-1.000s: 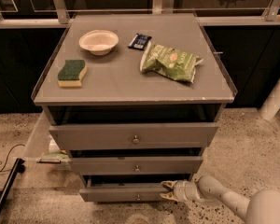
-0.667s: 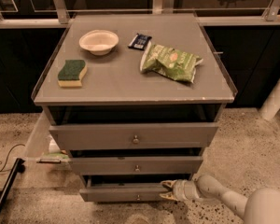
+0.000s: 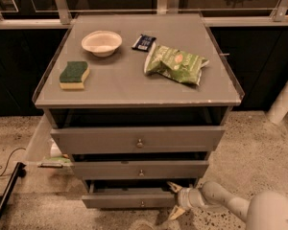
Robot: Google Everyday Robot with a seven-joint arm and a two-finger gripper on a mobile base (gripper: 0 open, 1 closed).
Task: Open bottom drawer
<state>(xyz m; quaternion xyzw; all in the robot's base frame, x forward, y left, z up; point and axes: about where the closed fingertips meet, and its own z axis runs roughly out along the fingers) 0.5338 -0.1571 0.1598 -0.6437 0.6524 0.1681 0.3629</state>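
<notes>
The bottom drawer (image 3: 129,198) is the narrowest grey front, lowest in the cabinet, with a small round knob (image 3: 142,204) at its centre. It stands slightly out, with a dark gap above its front. My gripper (image 3: 174,200) is at the drawer's right end, near the floor. Its fingers are spread, one fingertip (image 3: 172,186) above the drawer front's top edge and the other below near the floor. The white arm (image 3: 230,206) reaches in from the lower right.
The middle drawer (image 3: 140,169) and the wide top drawer (image 3: 138,139) sit above. On the cabinet top (image 3: 125,80) lie a sponge (image 3: 74,74), a white bowl (image 3: 102,42), a dark packet (image 3: 143,42) and a green chip bag (image 3: 175,63). A cable (image 3: 2,164) lies on the floor at the left.
</notes>
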